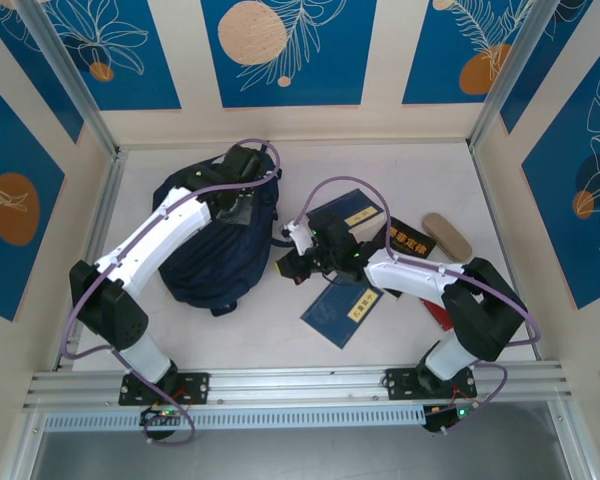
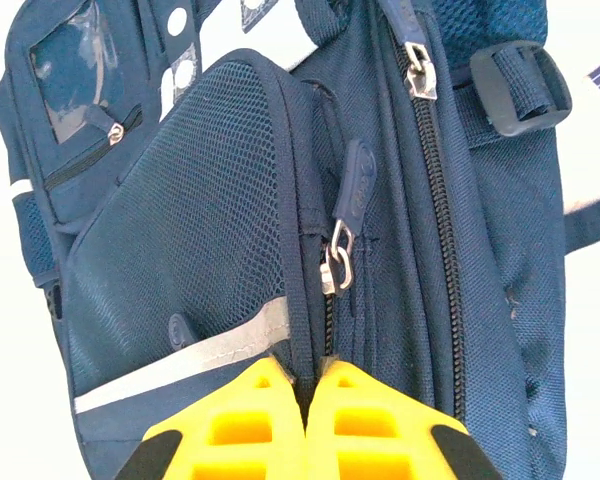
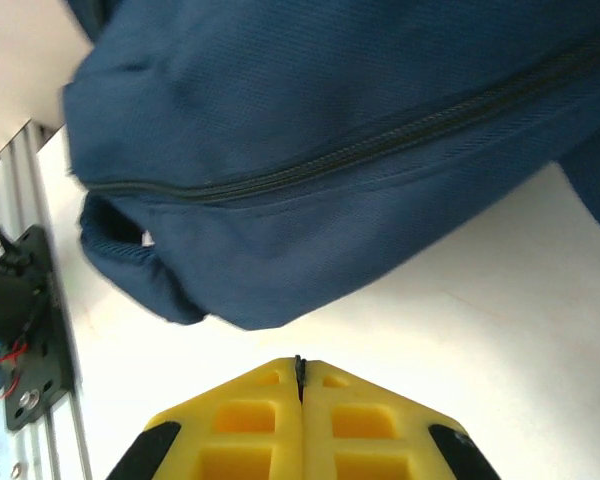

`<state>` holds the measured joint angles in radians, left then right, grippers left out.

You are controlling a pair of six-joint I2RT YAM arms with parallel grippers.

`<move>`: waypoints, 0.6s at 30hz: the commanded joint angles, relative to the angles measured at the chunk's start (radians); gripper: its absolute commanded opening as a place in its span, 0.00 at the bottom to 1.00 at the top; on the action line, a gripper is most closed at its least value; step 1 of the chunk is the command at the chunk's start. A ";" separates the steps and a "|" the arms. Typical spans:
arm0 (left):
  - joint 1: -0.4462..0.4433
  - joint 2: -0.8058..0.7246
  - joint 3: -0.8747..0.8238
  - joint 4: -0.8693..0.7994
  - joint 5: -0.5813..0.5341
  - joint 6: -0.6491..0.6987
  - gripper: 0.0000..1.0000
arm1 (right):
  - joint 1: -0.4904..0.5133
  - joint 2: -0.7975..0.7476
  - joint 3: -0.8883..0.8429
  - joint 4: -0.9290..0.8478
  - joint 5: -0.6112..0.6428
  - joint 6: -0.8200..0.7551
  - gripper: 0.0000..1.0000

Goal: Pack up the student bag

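Left pincer (image 2: 302,385) pinches the student bag (image 2: 210,230) at its pocket seam; right pincer (image 3: 300,372) closed, empty, beside it.

The student bag (image 1: 205,255) lies on the left half of the worktop (image 1: 270,342), set back from the near edge. The left gripper (image 1: 240,210) sits over the bag's far right part. In the left wrist view its fingers (image 2: 250,425) meet on a seam of the bag, just below a zip pull (image 2: 342,250). The right gripper (image 1: 286,267) is just right of the bag, low over the worktop, between the bag and the books. The far book (image 1: 348,214) lies right of the bag. The near book (image 1: 340,312) lies in front of it, apart. Further right lie a flat item (image 1: 412,238) and, beside it, an oblong object (image 1: 447,236).
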<state>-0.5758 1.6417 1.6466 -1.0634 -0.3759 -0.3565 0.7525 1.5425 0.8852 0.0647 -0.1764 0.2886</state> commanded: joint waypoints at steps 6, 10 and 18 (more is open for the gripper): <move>0.012 -0.135 0.017 0.057 0.030 0.130 0.00 | -0.200 0.098 0.105 0.043 -0.070 0.084 0.52; 0.012 -0.201 0.012 0.046 0.032 0.172 0.00 | -0.223 0.173 0.193 0.026 -0.147 0.026 0.56; 0.013 -0.256 0.015 0.045 0.053 0.213 0.00 | -0.221 0.230 0.288 0.037 -0.313 -0.038 0.42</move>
<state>-0.5694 1.4166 1.6394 -1.0714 -0.3199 -0.1822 0.5259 1.7699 1.1419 0.0921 -0.3901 0.2859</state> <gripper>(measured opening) 0.042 0.437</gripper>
